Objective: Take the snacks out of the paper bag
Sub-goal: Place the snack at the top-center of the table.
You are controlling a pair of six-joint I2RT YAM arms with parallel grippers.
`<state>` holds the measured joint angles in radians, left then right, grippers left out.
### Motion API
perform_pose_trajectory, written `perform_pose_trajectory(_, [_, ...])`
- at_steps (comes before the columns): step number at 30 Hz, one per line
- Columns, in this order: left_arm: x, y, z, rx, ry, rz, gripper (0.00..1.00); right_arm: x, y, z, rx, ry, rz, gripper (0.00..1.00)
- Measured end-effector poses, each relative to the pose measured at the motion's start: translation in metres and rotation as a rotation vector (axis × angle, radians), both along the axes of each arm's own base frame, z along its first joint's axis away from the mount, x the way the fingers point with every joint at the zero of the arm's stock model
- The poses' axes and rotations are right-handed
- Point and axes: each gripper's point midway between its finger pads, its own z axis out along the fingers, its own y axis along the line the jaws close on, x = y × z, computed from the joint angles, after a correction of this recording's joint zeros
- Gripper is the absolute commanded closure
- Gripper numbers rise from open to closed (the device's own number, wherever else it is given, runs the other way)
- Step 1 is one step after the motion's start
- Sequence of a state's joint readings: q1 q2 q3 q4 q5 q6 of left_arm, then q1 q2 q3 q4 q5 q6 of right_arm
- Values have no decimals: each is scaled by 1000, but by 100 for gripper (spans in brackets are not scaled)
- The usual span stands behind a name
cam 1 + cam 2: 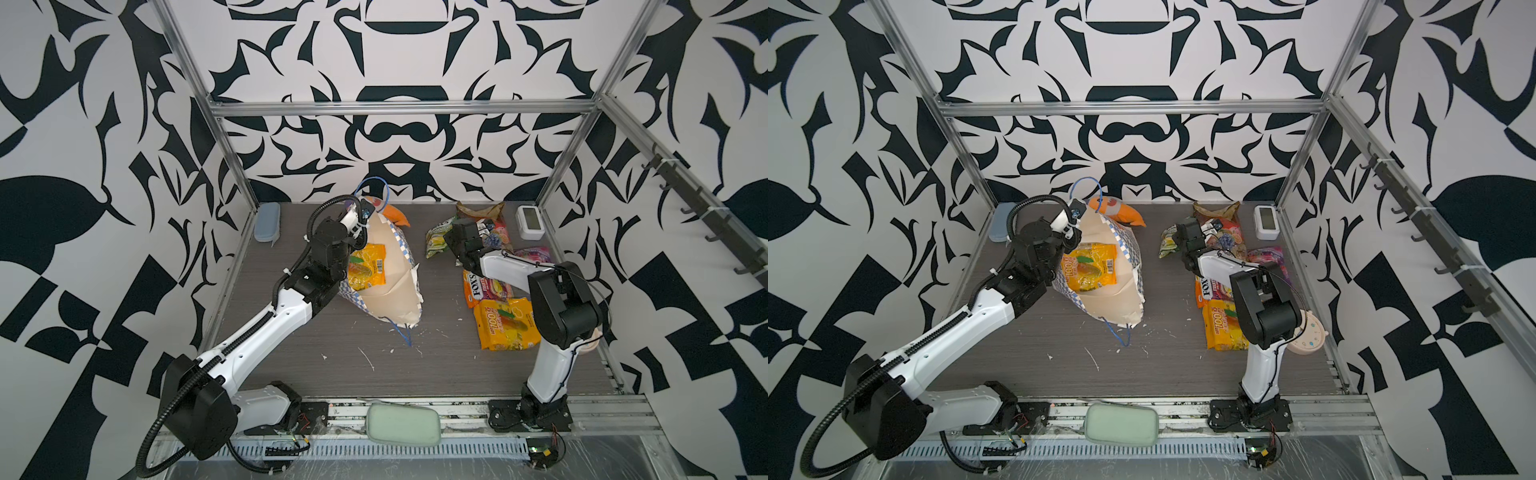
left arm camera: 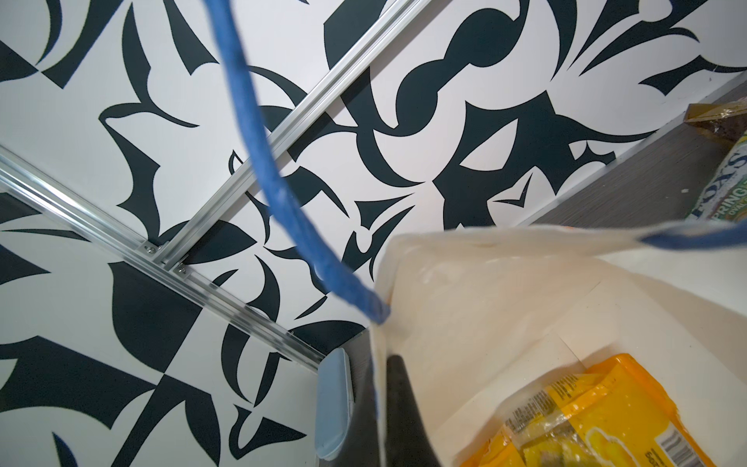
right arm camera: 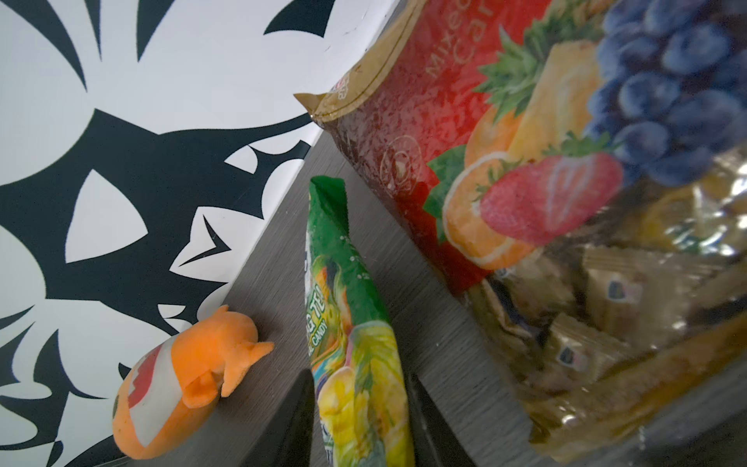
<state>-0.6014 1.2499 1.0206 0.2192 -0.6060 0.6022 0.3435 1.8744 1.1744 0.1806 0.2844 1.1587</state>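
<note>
Left gripper clamped the paper bag rim, with a barcoded yellow packet below it. Right gripper jaws straddled the green "CANDY" packet; whether they gripped it could not be told. The "Mixed" bag lay beyond.

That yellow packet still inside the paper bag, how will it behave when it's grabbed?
Probably floppy: the yellow packet looks like thin, wrinkled film. Likely slippery too, since its glossy surface glints in the left wrist view.

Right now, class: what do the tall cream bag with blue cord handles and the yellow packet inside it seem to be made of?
Tall cream bag: matte paper, apparently; torn, creased rim. Yellow packet: glossy plastic film, likely; glare, crinkles, printed barcode.
</note>
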Motion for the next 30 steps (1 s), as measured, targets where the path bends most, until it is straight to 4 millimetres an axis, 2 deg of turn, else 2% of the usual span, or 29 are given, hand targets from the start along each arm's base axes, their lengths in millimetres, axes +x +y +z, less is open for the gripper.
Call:
perform_pose_trajectory(2, [0,0,0,0,0,0,100,0,-3,-2,-15,8,6,69])
perform_pose_trajectory(5, [0,0,0,-1,0,0,100,2,-10,-3,-32,33,21,70])
perform_pose_trajectory(11, [0,0,0,-4,1,0,100,24,-8,-7,5,71,102,71])
perform_pose_trajectory(17, [0,0,0,-4,1,0,100,21,-8,-21,-19,142,149,69])
perform_pose_trajectory(18, [0,0,0,-4,1,0,100,20,-8,-20,-24,144,153,73])
perform_pose_trajectory(20, [0,0,0,-4,1,0,100,18,-9,-17,-32,146,161,77])
perform_pose_trajectory(26, [0,0,0,-4,0,0,100,15,-3,11,-87,96,225,78])
perform_pose_trajectory(28, [0,0,0,-4,1,0,100,21,4,20,-136,100,283,78])
perform_pose_trajectory(30, [0,0,0,-4,1,0,100,42,19,35,-210,110,363,76])
